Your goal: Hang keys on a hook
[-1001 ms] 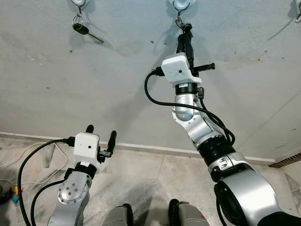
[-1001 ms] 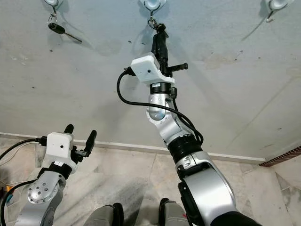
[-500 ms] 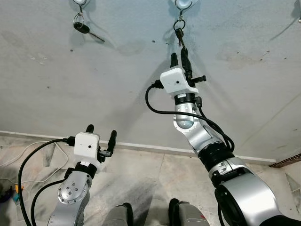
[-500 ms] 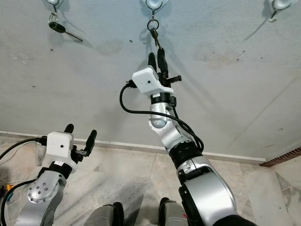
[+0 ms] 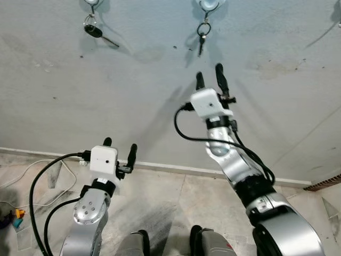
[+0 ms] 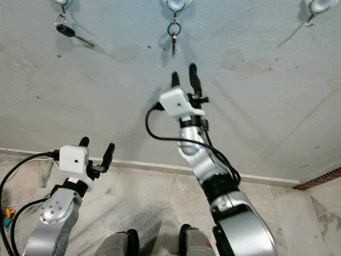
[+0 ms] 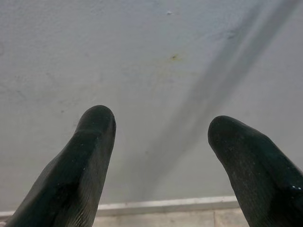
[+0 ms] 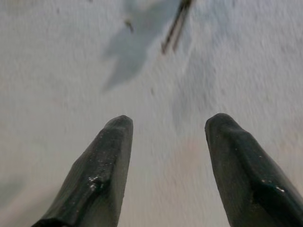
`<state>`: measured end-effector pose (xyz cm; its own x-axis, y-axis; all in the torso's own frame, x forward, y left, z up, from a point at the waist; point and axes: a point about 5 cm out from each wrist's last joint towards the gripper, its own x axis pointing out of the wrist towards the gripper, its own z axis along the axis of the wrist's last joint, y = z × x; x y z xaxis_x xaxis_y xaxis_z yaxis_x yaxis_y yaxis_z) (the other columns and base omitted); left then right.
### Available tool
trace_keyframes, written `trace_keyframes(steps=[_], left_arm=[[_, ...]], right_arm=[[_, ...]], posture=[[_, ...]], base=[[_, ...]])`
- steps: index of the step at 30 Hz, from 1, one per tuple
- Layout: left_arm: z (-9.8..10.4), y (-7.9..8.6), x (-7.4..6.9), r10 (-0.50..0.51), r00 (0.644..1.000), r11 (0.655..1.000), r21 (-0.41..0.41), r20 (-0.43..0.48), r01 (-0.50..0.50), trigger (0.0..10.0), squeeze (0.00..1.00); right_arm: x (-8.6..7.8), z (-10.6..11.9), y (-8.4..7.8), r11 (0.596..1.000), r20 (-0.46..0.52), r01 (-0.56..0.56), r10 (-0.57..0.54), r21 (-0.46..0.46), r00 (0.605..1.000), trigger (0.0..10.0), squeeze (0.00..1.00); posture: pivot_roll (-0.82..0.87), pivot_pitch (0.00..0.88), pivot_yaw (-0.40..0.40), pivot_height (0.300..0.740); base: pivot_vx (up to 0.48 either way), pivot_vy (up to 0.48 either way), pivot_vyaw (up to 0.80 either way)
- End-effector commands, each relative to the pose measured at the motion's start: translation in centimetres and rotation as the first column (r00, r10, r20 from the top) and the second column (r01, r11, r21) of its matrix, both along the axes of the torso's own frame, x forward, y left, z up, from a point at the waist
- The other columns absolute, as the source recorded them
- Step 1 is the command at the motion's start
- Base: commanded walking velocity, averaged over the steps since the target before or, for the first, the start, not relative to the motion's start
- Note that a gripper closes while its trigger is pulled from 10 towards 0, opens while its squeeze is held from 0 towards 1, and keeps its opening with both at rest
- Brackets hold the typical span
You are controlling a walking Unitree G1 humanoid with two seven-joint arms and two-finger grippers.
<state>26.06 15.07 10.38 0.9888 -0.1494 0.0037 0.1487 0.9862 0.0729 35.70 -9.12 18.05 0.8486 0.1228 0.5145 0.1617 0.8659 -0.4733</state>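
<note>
**Keys on hook, R fingers clear below**

Keys (image 5: 202,36) hang from the middle hook (image 5: 205,4) on the grey wall (image 5: 277,106), ring through the hook, blade dangling straight down. They sit above my right gripper (image 5: 208,79), well apart from the fingertips, nothing touching. The load is on the hook, not on me, which is why they hang plumb instead of tilted.

R fingers are spread wide, empty, pointing up at the wall. In the right wrist view the key blade (image 8: 173,28) shows blurred beyond the two fingertips (image 8: 111,156), roughly on the line between them, so I'm lined up under the keys but off them. Wide spread makes sense: no chance of snagging the ring.

Left gripper (image 5: 119,151) is low, near the skirting, fingers also wide, holding nothing. It's idle, parked out of the way; the wrist cam there looks at bare wall past its fingertips (image 7: 90,142).

Another key set (image 5: 95,31) hangs on the far-left hook (image 5: 91,2), well off to the L of my R fingers; not mine to touch.

Judgement: hang looks done. Next I'd bring the R arm down and away, straight back, to avoid brushing the blade and swinging the ring off. Main risk: ring seated shallow; can't confirm from here, too small.
</note>
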Motion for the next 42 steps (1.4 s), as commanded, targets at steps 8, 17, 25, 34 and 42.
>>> trace_keyframes(steps=[8,17,25,34,42], left_arm=[[-0.8,-0.2,0.5,0.003,1.0,1.0,-0.01,-0.011,-0.003,10.0,0.0],[-1.7,0.4,0.8,0.078,0.996,0.997,0.007,-0.033,-0.078,10.0,0.0],[-2.6,0.2,0.5,0.145,0.983,0.989,-0.005,-0.111,-0.146,10.0,0.0],[-2.8,-0.5,0.7,0.052,0.993,0.998,-0.032,-0.105,-0.055,10.0,0.0],[-2.7,-1.1,0.3,-0.012,0.993,0.998,-0.056,-0.122,0.005,10.0,0.0]], right_arm=[[-2.5,-1.2,-1.6,0.996,-0.056,-0.075,0.077,0.043,0.995,10.0,1.0],[-4.9,-1.8,-4.5,0.993,-0.181,-0.09,0.101,0.071,0.978,10.0,1.0],[-6.2,-4.5,-6.0,0.97,-0.358,-0.064,0.148,0.236,0.922,10.0,1.0],[-6.5,-6.0,-4.7,0.911,-0.487,-0.04,0.256,0.41,0.835,10.0,1.0],[-6.1,-5.5,-4.5,0.903,-0.484,-0.07,0.291,0.424,0.825,10.0,0.0]], posture=[[0.08,0.155,0.011,0.74],[0.03,0.134,0.003,0.74],[0.01,0.13,-0.018,0.74],[0.02,0.131,-0.028,0.74],[0.03,0.14,-0.001,0.74]], base=[[0.0,0.0,0.0],[0.0,0.0,0.0],[0.0,0.0,0.0],[0.0,0.0,0.0],[0.0,0.0,0.0]])
